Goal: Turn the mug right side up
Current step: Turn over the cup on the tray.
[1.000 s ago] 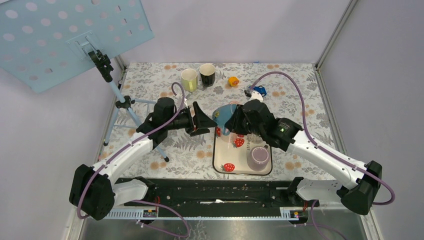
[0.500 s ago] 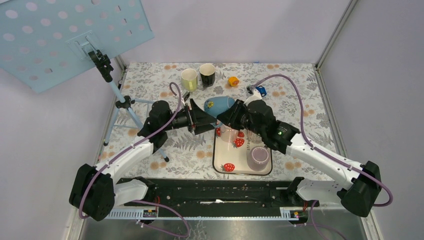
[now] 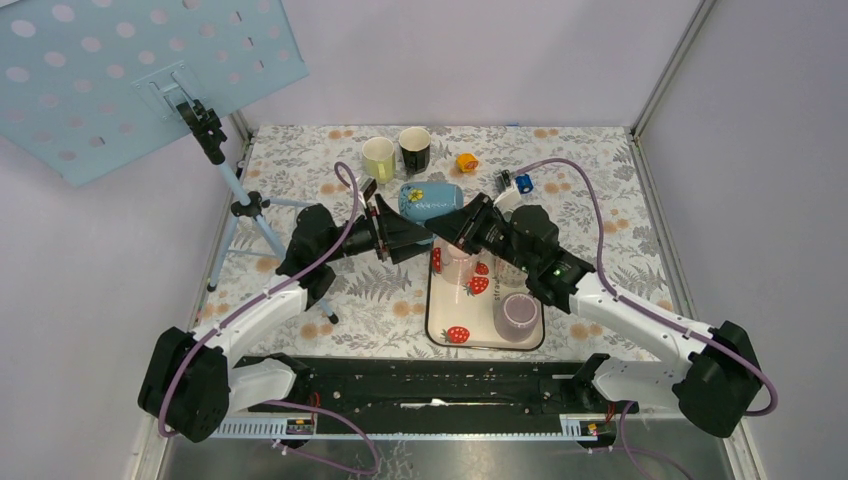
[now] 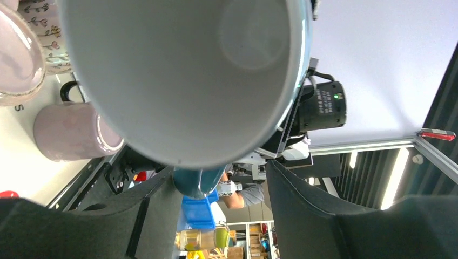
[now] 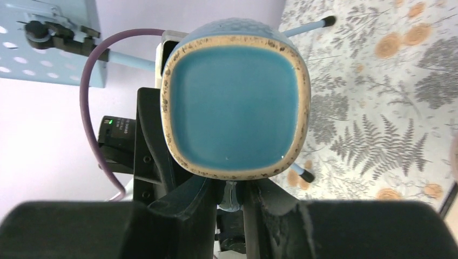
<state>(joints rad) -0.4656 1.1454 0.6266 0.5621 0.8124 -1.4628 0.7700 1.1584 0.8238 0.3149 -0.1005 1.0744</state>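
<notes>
R cam: my right gripper pinches the mug by its handle, blue base at 12; only L cam shows its white inside, rim at 12 above my left gripper, fingers apart.

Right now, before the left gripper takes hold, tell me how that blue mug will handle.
The glazed blue mug looks rigid, probably slippery and breakable. Pinched only at its handle by the right gripper, it may pivot.

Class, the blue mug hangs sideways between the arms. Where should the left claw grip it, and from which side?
Probably the free part of the handle, coming straight in at the mug from its mouth end. The mouth faces the left claw, and the handle is already between its open fingers. The right claw is shut on the handle, but part of it is still free.
</notes>
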